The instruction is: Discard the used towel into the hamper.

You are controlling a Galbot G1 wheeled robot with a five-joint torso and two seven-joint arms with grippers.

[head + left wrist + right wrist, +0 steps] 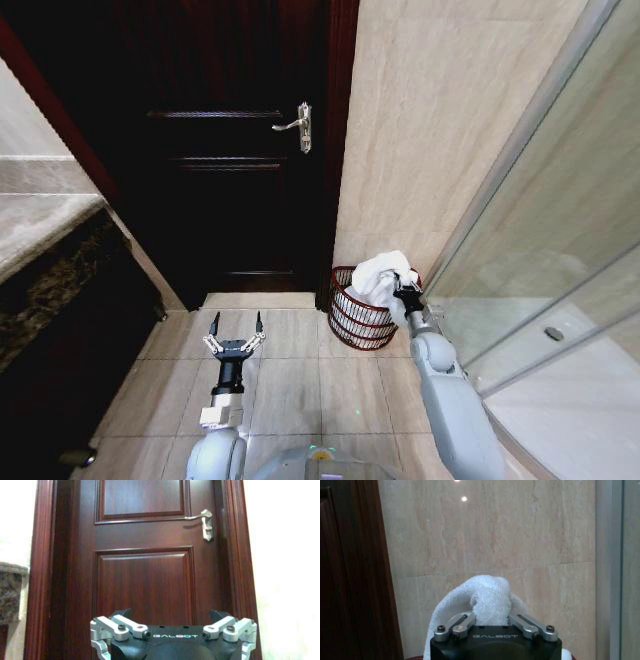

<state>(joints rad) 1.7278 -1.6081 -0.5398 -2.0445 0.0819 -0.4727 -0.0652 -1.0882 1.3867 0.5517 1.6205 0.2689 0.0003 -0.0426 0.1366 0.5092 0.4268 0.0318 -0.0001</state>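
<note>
Lower right of centre, the right pincer (403,287) grips the white towel (378,275) above the hamper (356,318); the left pincer (236,327) hangs open, empty, lower left.

This was a home bathroom. Beige stone-look tiles covered the wall (430,120) and floor (300,380), a framed glass shower screen (560,250) stood on the right, and a dark marble surface (40,225) ran along the left. A dark wooden panelled door (230,150) with a silver lever handle (297,125) closed the far end.
</note>
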